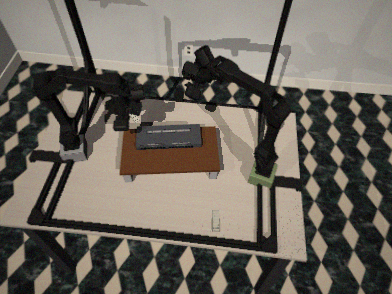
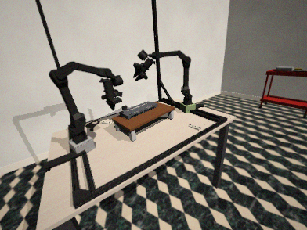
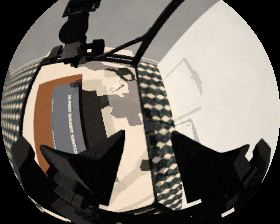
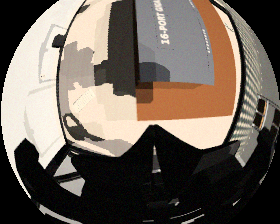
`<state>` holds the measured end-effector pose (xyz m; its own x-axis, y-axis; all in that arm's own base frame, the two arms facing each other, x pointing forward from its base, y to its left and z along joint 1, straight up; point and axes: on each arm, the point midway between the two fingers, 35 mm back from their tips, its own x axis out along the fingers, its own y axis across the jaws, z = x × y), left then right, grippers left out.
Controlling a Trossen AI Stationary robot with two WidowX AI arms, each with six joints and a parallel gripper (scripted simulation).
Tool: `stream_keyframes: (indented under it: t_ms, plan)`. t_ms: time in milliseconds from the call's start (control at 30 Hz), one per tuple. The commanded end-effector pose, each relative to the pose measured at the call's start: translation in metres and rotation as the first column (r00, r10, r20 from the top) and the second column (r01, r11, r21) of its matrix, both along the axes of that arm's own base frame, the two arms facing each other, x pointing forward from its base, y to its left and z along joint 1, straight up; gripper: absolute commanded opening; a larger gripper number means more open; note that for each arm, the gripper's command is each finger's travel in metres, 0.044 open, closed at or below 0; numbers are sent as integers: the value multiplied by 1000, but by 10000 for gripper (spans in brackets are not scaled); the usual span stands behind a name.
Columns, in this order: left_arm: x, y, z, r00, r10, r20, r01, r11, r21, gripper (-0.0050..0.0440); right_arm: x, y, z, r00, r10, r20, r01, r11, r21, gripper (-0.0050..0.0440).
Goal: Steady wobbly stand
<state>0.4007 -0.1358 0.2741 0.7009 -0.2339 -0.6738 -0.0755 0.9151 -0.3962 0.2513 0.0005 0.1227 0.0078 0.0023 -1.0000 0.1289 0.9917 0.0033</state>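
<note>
- Left gripper (image 1: 194,90) (image 2: 139,78) (image 3: 148,132) parted, empty, raised beyond the stand's rear edge;
- right gripper (image 1: 120,125) (image 2: 113,106) (image 4: 154,126) pinched closed (nothing inside);
- network switch (image 1: 169,137) (image 2: 139,109) (image 3: 66,115) (image 4: 175,45) lying on the brown-topped stand (image 1: 170,162) (image 2: 145,121) (image 3: 44,115) (image 4: 185,102), toward its rear edge.

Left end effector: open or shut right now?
Open: the left end effector has its fingertips well apart in the left wrist view.

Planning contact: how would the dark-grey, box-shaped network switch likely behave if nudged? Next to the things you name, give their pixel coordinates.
The network switch (image 1: 168,139) (image 2: 139,109) (image 3: 65,120) (image 4: 175,45) looks like a rigid case, likely sliding without flexing. Low and flat, it probably won't roll. It lies along the brown flat-topped stand's (image 1: 170,162) (image 2: 157,115) (image 3: 44,110) (image 4: 190,105) long edge, so pushing outward might tip it off.
</note>
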Motion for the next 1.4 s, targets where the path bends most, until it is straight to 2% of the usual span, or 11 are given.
stream_keyframes:
  t_ms: [0, 100, 300, 467, 667, 867, 1033, 1233, 1367]
  plan:
    - [13, -4, 53, 982, -22, 186, 27, 999, -27, 237, 0, 0, 0, 1000, 0, 0, 0, 1000, 0, 0]
    - [19, -6, 94, 943, -33, 330, 48, 998, -40, 237, 0, 0, 0, 1000, 0, 0, 0, 1000, 0, 0]
    - [19, -6, 94, 943, -33, 330, 48, 998, -40, 237, 0, 0, 0, 1000, 0, 0, 0, 1000, 0, 0]
    - [16, -6, 158, 851, -32, 525, 72, 996, -57, 237, 0, 0, 0, 1000, 0, 0, 0, 1000, 0, 0]
    - [1, -1, 238, 677, -18, 736, 92, 994, -60, 237, 0, 0, 0, 1000, 0, 0, 0, 1000, 0, 0]
    - [1, -1, 238, 677, -18, 736, 92, 994, -60, 237, 0, 0, 0, 1000, 0, 0, 0, 1000, 0, 0]
    - [-25, 8, 297, 511, 8, 860, 98, 993, -68, 237, 0, 0, 0, 1000, 0, 0, 0, 1000, 0, 0]
    - [-65, 22, 365, 276, 43, 960, 92, 993, -71, 237, 0, 0, 0, 1000, 0, 0, 0, 1000, 0, 0]
    - [-65, 22, 365, 276, 43, 960, 92, 993, -71, 237, 0, 0, 0, 1000, 0, 0, 0, 1000, 0, 0]
